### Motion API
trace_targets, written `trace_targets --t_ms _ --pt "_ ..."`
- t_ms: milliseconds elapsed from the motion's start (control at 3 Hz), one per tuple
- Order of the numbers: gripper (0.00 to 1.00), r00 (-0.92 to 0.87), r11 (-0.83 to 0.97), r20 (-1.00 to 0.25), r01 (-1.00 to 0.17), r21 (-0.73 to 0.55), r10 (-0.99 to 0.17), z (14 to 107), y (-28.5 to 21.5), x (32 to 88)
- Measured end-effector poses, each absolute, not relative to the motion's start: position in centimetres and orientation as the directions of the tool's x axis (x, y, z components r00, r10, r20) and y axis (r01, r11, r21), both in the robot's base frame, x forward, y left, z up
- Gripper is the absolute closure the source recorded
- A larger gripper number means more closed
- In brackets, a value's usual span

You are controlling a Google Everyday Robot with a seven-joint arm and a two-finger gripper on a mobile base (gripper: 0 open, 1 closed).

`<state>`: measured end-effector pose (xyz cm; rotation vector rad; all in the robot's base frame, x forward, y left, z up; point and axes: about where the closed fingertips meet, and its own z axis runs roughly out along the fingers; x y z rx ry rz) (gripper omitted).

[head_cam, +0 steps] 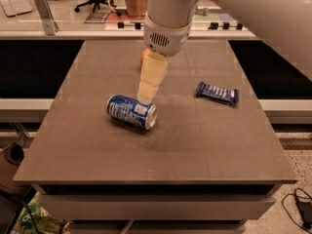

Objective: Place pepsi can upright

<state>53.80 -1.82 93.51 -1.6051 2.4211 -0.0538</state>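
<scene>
The blue cylindrical metal pepsi can (131,112) lies sideways: likely light, slick, prone to roll and dent; grip mid-body. The cream gripper (146,97) hangs just behind it; I cannot tell how far open it is.

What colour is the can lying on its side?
The can is blue with white print, silver end; camera view. The hand hangs right by it.

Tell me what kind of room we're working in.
Probably an office or lab: a rolling office chair behind the grey table, cabling on the floor. The tool hangs just behind the lying pepsi can.
</scene>
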Motion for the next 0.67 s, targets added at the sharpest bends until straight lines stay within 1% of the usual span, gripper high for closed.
trace_targets --t_ms 667 --pt "0.0 -0.364 0.386 -0.152 -0.909 -0.156 -0.919 93.62 -0.11 55.17"
